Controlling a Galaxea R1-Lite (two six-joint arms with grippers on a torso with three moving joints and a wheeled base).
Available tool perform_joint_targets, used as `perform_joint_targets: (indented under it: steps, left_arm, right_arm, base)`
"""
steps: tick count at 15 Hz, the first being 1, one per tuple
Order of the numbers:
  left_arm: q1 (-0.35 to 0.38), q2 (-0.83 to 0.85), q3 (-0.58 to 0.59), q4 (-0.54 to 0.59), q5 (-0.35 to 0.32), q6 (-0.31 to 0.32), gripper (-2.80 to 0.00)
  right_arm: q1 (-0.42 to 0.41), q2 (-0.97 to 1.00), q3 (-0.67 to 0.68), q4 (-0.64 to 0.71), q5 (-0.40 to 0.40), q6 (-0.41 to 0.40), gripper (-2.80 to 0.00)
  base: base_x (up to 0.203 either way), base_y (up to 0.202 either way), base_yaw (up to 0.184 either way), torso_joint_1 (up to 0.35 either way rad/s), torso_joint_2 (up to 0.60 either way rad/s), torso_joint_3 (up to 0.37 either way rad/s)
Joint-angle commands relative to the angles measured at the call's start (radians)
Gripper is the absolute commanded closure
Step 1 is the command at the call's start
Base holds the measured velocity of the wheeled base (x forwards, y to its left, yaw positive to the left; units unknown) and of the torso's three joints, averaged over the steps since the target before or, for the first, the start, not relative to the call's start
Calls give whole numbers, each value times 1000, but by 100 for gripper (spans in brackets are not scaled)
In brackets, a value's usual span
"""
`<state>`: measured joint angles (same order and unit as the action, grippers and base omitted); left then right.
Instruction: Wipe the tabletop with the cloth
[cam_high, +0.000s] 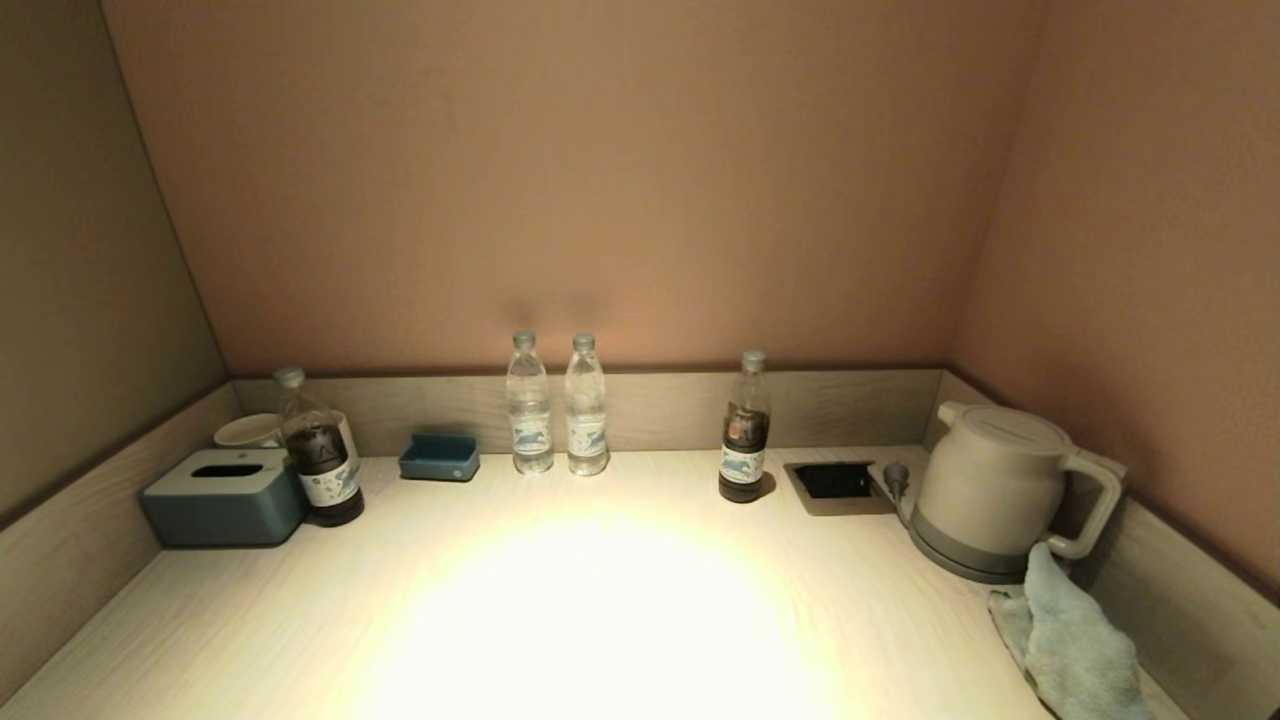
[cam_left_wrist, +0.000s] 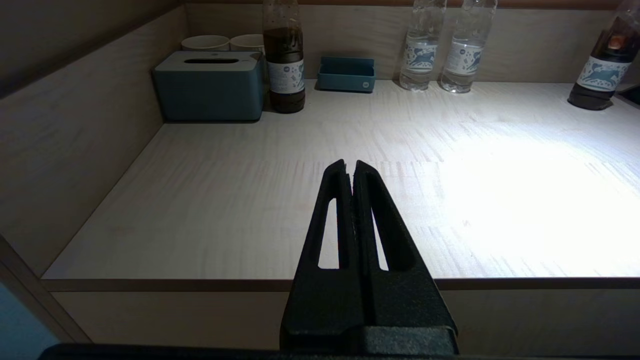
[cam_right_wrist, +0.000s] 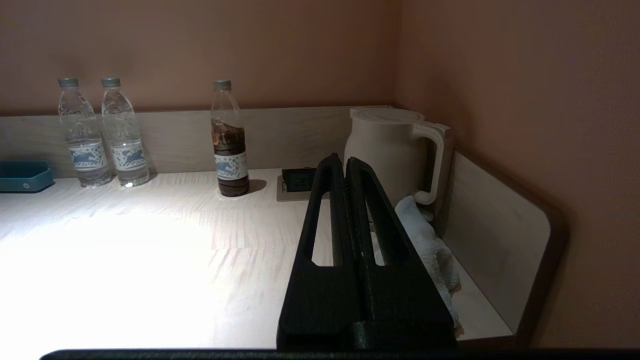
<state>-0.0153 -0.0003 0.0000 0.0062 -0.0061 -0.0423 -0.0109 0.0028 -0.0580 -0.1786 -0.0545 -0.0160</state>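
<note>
A crumpled pale cloth (cam_high: 1070, 640) lies on the light wood tabletop (cam_high: 600, 600) at the front right, just before the kettle. In the right wrist view the cloth (cam_right_wrist: 432, 247) lies beside and beyond my right gripper (cam_right_wrist: 345, 161), which is shut and empty, back at the table's front edge. My left gripper (cam_left_wrist: 349, 165) is shut and empty, parked at the front edge on the left side. Neither gripper shows in the head view.
A cream kettle (cam_high: 990, 490) stands at the back right beside a recessed socket (cam_high: 835, 483). Two clear water bottles (cam_high: 555, 405), a dark bottle (cam_high: 745, 430), a blue tray (cam_high: 440, 457), another dark bottle (cam_high: 318, 450), a tissue box (cam_high: 222, 497) and cups line the back.
</note>
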Motion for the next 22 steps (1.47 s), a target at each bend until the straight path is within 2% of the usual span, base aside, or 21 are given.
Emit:
perform_joint_targets:
  steps: [1, 6, 16, 22]
  left_arm:
    - [0, 0, 0, 0, 0, -1, 0]
    - [0, 0, 0, 0, 0, -1, 0]
    - [0, 0, -1, 0, 0, -1, 0]
    - [0, 0, 0, 0, 0, -1, 0]
  right_arm:
    - [0, -1, 52, -109, -1, -5, 0]
    - [0, -1, 58, -63, 1, 2, 0]
    - [0, -2, 58, 172, 44, 25, 0]
    - [0, -3, 58, 180, 47, 14, 0]
  base:
    - [0, 0, 0, 0, 0, 0]
    - [0, 0, 0, 0, 0, 0]
    - [0, 0, 0, 0, 0, 0]
    - [0, 0, 0, 0, 0, 0]
